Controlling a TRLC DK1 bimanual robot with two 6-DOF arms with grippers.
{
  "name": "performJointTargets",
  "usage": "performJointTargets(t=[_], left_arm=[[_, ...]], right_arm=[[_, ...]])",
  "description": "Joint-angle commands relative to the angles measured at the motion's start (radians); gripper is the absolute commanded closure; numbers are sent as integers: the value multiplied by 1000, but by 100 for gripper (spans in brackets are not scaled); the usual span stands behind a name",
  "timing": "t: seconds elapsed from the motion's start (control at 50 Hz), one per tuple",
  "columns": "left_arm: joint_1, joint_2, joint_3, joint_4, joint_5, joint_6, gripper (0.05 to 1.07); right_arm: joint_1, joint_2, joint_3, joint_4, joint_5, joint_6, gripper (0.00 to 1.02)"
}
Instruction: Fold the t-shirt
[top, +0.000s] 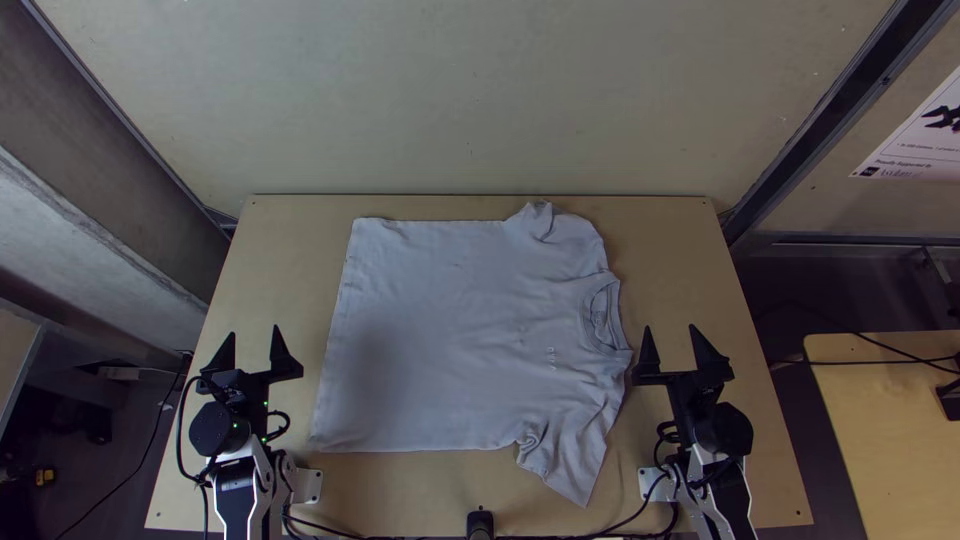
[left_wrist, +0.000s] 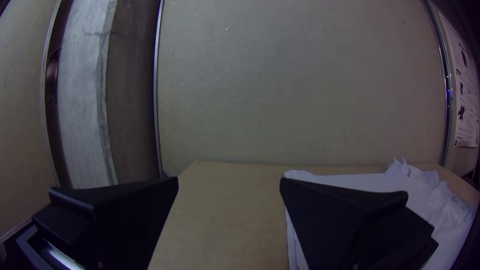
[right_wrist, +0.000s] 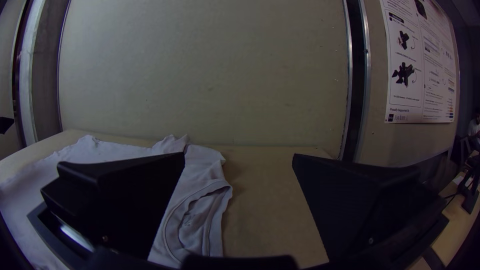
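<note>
Between left tool (top: 254, 330) and right tool (top: 670, 327), t-shirt (top: 450, 330) lies spread.

Holds left gripper (top: 254, 332) and right gripper (top: 670, 327) well apart and roughly level, each with two flat black fingers parted wide, tips pointing up the top view; bears them on left arm (top: 236, 492) and right arm (top: 735, 490), white links behind black wrists
</note>
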Motion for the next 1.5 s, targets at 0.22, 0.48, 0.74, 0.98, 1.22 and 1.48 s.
performJointTargets(t=[0.22,0.48,0.74,0.98,1.22,1.48], left_arm=[[7,-11,-48,-11,7,11,10],[7,-11,-48,-11,7,11,10],[-2,-11,-48,-11,8,2,10],[-53,-11,-47,-15,17,-93,10],[-91,-12,-33,-4,17,-41,10],[-117,64,99,-21,21,-49,10]], right_arm=[[-3,-4,-15,1,10,13,3],[-3,-4,-15,1,10,13,3],[-3,-4,-15,1,10,13,3],[92,-5,-15,3,10,97,3],[79,-4,5,156,13,63,3],[92,156,152,247,12,-9,3]])
